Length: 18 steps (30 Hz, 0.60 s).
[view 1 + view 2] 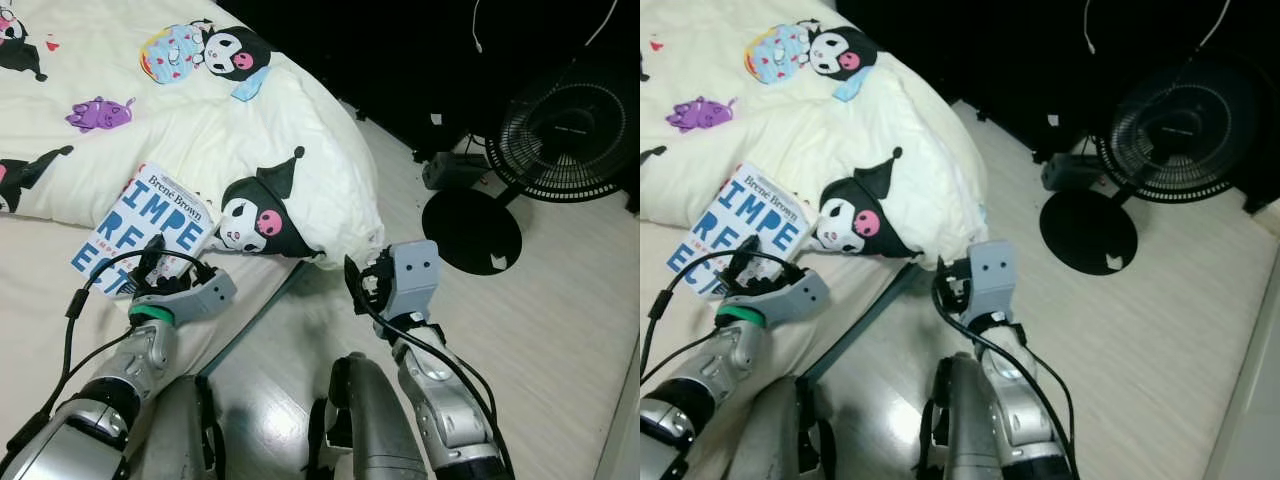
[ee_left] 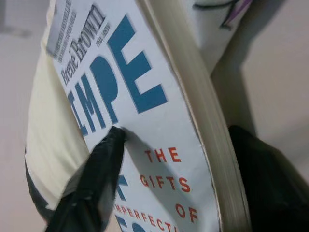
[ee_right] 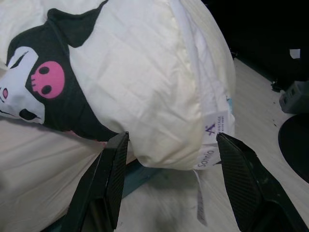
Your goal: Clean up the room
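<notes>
On the bed [image 1: 30,300], just below the cream comforter's edge, lies a white paperback book [image 1: 140,230] w/ big blue letters and "Brené Brown" on the cover. My left gripper [image 1: 165,262] is at that book's lower end. From the left wrist cam, one black finger [image 2: 96,174] lies on the cover, tip touching by the blue letters, and the other dark finger [image 2: 270,183] sits past the page edge, so the fingers are spread w/ the book's edge between them; can't tell if the far finger touches the pages. Red words "THE GIFTS OF IMPERFECT..." read on the cover close up.

My right gripper [image 3: 169,179] hangs over the gap btwn bed and floor [image 1: 560,330], aimed at the comforter [image 1: 300,140] corner that droops off the mattress. Fingers wide apart, holding nothing; the comforter's rounded corner and its white label sit between and beyond them, not touching either finger. Comforter is cream w/ black-and-pink cartoon character prints, plus a purple one and a blue one farther up.

To the robot's right, on the pale wood floor, stands a black pedestal fan [image 1: 560,125] w/ round base, well apart from the bed. Dark bed-frame rail [image 1: 255,310] runs under the mattress edge btwn my two arms.
</notes>
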Available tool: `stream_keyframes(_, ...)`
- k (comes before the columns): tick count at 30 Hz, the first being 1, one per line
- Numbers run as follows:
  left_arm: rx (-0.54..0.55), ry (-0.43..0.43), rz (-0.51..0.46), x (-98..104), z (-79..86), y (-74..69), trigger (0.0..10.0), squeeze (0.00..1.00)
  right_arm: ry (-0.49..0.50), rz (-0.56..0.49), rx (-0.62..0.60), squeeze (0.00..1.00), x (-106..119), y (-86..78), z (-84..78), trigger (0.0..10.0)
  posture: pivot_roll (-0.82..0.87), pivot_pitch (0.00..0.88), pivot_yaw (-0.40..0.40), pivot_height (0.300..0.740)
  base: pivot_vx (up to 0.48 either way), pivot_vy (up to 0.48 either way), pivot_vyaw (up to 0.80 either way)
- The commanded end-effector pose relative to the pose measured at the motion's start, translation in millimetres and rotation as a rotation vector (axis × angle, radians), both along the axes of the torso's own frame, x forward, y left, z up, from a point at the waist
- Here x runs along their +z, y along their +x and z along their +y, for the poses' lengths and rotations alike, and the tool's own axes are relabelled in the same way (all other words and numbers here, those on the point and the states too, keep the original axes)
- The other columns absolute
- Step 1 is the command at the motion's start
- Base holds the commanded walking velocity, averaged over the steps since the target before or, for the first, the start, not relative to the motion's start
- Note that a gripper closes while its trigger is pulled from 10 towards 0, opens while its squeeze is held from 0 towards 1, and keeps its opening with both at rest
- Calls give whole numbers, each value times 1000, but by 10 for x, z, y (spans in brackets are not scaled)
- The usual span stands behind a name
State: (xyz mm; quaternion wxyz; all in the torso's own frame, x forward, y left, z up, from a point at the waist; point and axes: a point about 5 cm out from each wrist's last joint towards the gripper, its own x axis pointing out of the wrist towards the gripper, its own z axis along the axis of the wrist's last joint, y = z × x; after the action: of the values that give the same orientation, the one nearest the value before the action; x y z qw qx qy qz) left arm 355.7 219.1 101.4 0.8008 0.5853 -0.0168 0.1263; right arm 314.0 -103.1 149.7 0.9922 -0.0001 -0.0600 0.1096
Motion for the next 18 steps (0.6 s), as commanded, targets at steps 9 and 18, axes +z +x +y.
stream_keyframes(9, 237, -55, -56, 46, 471, -111, 0, 0, 1, 53, -9, 0, -102, -50, -37, 10000, -133, 427, -51, 610, 0, 0, 0)
stream_keyframes(18, 92, -53, -123, -16, 298, -160, 0, 0, 2, 46, -6, 0, -64, 18, -20, 10000, -94, 388, -45, 610, 0, 0, 0)
